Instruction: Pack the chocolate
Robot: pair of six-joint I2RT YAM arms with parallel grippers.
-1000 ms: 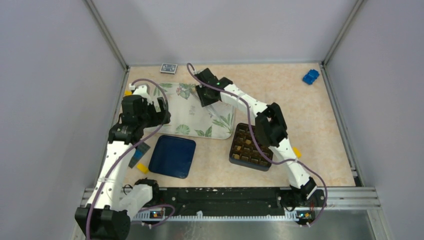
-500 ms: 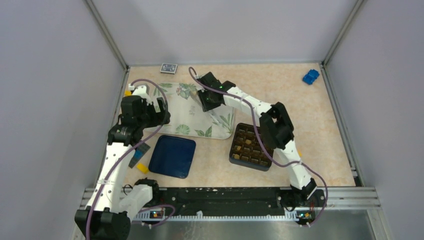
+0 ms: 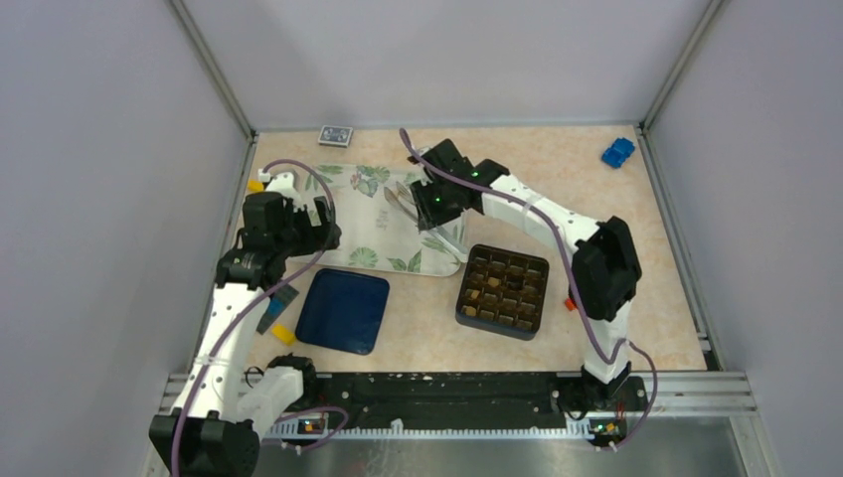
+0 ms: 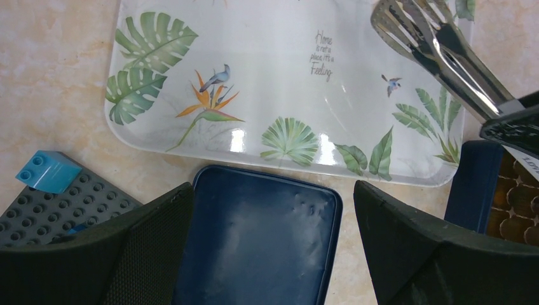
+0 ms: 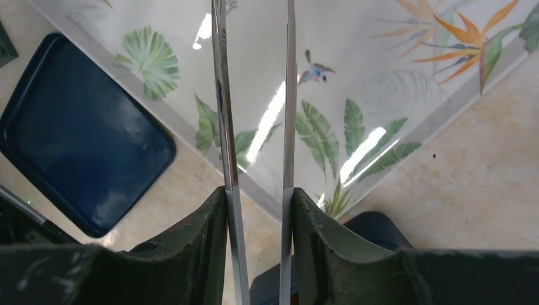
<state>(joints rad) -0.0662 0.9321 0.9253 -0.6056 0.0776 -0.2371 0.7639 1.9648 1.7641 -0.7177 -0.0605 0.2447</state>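
Note:
The chocolate shows as small tan and brown pieces in some cells of the dark gridded box, right of centre. My right gripper is shut on the handles of metal tongs. It hovers over the right end of the leaf-print tray, just behind the box. No piece shows between the tong blades. My left gripper stands wide open and empty above the dark blue lid.
A grey studded baseplate with a light-blue brick lies left of the lid. Yellow blocks sit near the left arm. At the back are a card box and a blue toy.
The right arm has swung to the right with the tongs, its elbow clearing off the gridded box, which now shows whole. The left arm has not moved.

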